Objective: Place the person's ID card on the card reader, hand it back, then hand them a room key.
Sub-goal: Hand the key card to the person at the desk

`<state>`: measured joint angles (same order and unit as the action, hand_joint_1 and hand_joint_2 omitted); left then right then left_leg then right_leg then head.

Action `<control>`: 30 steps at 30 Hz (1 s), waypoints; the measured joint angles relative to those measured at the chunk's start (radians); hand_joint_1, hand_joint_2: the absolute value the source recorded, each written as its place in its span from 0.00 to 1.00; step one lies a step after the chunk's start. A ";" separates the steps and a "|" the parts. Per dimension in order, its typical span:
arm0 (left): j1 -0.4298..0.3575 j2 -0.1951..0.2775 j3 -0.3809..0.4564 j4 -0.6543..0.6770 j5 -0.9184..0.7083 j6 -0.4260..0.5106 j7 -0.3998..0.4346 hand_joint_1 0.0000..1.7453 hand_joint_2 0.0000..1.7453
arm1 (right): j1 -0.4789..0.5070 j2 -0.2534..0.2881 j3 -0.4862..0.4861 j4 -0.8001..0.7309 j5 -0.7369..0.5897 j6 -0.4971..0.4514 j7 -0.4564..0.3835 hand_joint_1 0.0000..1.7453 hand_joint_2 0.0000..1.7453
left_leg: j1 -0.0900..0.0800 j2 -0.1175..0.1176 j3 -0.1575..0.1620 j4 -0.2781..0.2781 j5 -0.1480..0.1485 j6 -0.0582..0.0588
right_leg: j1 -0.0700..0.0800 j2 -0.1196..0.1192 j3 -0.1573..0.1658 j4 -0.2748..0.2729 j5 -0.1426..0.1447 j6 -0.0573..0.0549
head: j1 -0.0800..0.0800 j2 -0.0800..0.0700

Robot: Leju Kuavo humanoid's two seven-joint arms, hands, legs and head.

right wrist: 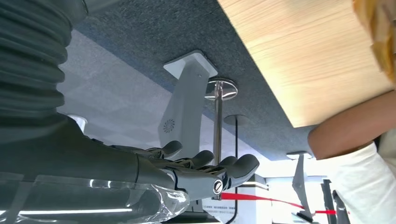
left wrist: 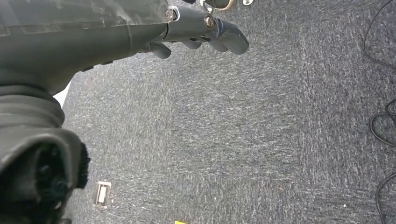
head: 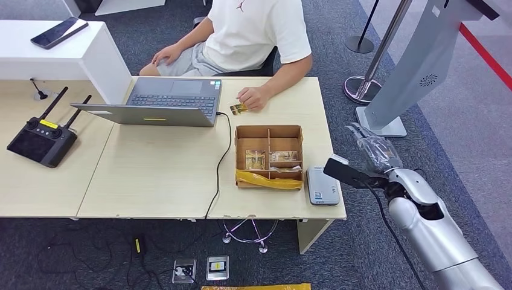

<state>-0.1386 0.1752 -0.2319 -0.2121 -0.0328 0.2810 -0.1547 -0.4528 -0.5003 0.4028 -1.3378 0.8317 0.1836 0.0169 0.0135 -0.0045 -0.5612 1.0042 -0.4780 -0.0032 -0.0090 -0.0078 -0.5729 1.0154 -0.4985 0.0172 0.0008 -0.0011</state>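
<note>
Person's hand (head: 253, 96) across the pale wooden counter (head: 163, 175) pinches the small gold-toned ID card (head: 238, 109), probably offering it to you. Your right robot hand (head: 371, 145) hovers beside the counter's edge, fingers spread and empty. Grey flat card reader (head: 320, 186) waits nearby. Left robot hand (left wrist: 205, 28) hangs over carpet; it holds nothing.

- The left hand (left wrist: 205, 32) hangs over grey carpet (left wrist: 243, 140), holding nothing, its dark fingers (left wrist: 231, 39) gently curled.
- Black cables (left wrist: 380, 126) loop across the carpet at one edge.
- A small pale rectangular plate (left wrist: 102, 193), perhaps a floor socket, sits in the carpet near the wrist cover.
- A scrap of yellow (left wrist: 180, 222) shows at the picture's edge.
</note>
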 joint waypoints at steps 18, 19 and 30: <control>-0.001 -0.004 0.000 0.000 -0.019 -0.001 0.000 0.00 0.00 | -0.001 0.144 0.076 0.078 0.046 -0.056 -0.028 0.00 1.00 | 0.000 0.000 0.000 0.000 0.000 0.000 | 0.000 0.000 0.000 0.000 0.000 0.000 | 0.000 0.000; -0.001 -0.004 0.000 0.000 -0.021 -0.001 0.000 0.00 0.00 | -0.002 0.147 0.078 0.081 0.049 -0.058 -0.030 0.00 1.00 | 0.000 0.000 0.000 0.000 0.000 0.000 | 0.000 0.000 0.000 0.000 0.000 0.000 | 0.000 0.000; -0.001 -0.012 0.000 0.000 -0.030 0.000 0.000 0.00 0.00 | -0.049 0.189 0.080 0.133 0.088 -0.103 -0.089 0.00 1.00 | 0.000 0.000 0.000 0.000 0.000 0.000 | 0.000 0.000 0.000 0.000 0.000 0.000 | 0.000 0.000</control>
<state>-0.1392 0.1636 -0.2323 -0.2121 -0.0626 0.2813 -0.1545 -0.5013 -0.3114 0.4828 -1.2045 0.9192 0.0809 -0.0717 0.0135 -0.0045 -0.5613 1.0042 -0.4779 -0.0033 -0.0089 -0.0077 -0.5731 1.0155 -0.4986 0.0171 0.0007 -0.0011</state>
